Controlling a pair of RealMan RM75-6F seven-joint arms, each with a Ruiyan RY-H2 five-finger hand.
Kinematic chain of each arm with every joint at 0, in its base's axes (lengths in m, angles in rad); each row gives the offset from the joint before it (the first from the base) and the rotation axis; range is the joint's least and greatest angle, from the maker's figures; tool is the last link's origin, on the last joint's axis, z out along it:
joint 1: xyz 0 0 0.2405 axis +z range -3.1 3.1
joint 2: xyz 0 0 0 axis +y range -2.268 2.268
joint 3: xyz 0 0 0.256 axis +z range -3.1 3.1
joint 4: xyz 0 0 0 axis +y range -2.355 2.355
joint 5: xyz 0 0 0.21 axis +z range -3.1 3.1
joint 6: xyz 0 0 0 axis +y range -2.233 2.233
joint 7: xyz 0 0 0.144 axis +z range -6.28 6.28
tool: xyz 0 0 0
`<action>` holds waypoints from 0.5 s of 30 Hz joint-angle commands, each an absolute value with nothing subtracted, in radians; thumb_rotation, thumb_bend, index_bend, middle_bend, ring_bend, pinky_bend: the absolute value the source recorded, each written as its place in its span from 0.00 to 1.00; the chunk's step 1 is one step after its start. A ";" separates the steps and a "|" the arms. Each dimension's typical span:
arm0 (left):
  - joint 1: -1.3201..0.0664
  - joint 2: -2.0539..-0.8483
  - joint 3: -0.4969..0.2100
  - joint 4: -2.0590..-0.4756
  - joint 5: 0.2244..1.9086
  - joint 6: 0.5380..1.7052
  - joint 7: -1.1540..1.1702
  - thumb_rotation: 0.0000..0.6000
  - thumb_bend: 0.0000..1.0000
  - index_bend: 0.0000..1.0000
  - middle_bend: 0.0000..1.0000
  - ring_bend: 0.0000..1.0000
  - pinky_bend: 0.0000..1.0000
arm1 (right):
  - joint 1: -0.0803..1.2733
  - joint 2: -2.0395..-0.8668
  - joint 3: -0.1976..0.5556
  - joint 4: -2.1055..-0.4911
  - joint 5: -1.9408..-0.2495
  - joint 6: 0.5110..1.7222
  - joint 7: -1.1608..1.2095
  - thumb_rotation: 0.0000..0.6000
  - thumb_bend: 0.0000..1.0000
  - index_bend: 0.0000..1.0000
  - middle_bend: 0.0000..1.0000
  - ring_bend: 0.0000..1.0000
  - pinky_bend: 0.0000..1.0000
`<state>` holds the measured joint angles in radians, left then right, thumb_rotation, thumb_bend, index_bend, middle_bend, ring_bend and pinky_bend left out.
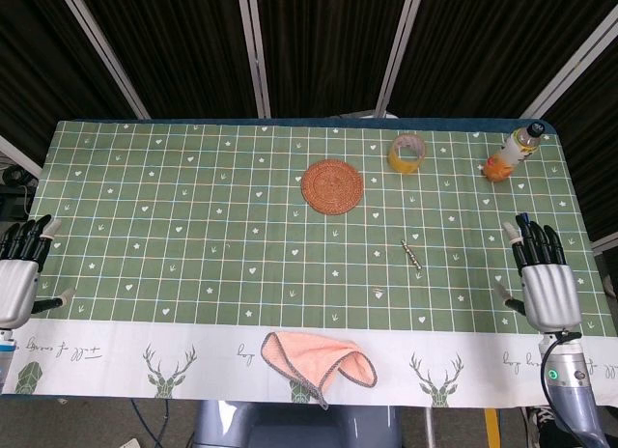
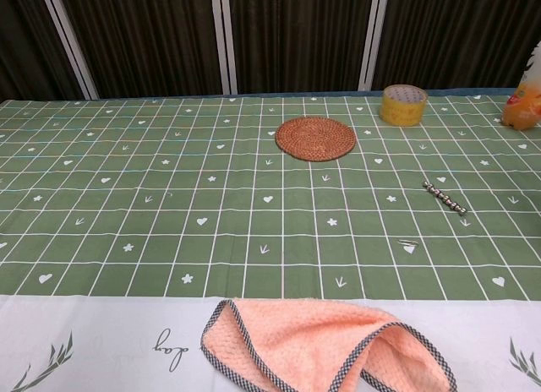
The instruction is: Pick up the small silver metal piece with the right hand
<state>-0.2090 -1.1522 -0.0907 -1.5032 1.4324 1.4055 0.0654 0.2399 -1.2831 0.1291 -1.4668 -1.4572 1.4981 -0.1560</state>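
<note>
**Q:** Metal piece, where is it?

**A:** The small silver metal piece (image 1: 412, 254) lies flat on the green checked tablecloth (image 1: 193, 236), right of centre, a thin beaded strip set at a slant. Nothing touches it. A tinier silver bit (image 2: 409, 242) lies just nearer the robot.

**Q:** And the hands?

**A:** The right hand (image 1: 543, 274) hovers over the table's right edge, fingers extended and apart, holding nothing, well apart from the piece. The left hand (image 1: 19, 271) hovers at the far left edge, likewise empty with fingers spread.

**Q:** What else is around?

**A:** A woven round coaster (image 1: 332, 185) beyond the piece, a tape roll (image 1: 408, 153) and a bottle (image 1: 510, 153) near the far edge, a pink cloth (image 1: 319, 364) at the near edge.

**Q:** Which step is this?

**A:** Reaching seems not yet begun. Next, I judge, the right hand must travel left to the strip and pinch it finely, since it lies so low on the cloth
</note>
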 commanded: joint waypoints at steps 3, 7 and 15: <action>-0.208 -1.152 -0.089 -1.501 1.434 1.406 0.063 1.00 0.00 0.00 0.00 0.00 0.00 | 0.240 -1.285 0.128 -1.467 -1.459 1.493 -0.164 1.00 0.09 0.03 0.00 0.00 0.06; -0.206 -1.150 -0.091 -1.502 1.433 1.410 0.058 1.00 0.00 0.00 0.00 0.00 0.00 | 0.241 -1.287 0.131 -1.473 -1.457 1.486 -0.165 1.00 0.09 0.06 0.00 0.00 0.06; -0.211 -1.146 -0.103 -1.507 1.430 1.413 0.049 1.00 0.00 0.00 0.00 0.00 0.00 | 0.279 -1.318 0.161 -1.491 -1.387 1.398 -0.176 1.00 0.09 0.14 0.00 0.00 0.06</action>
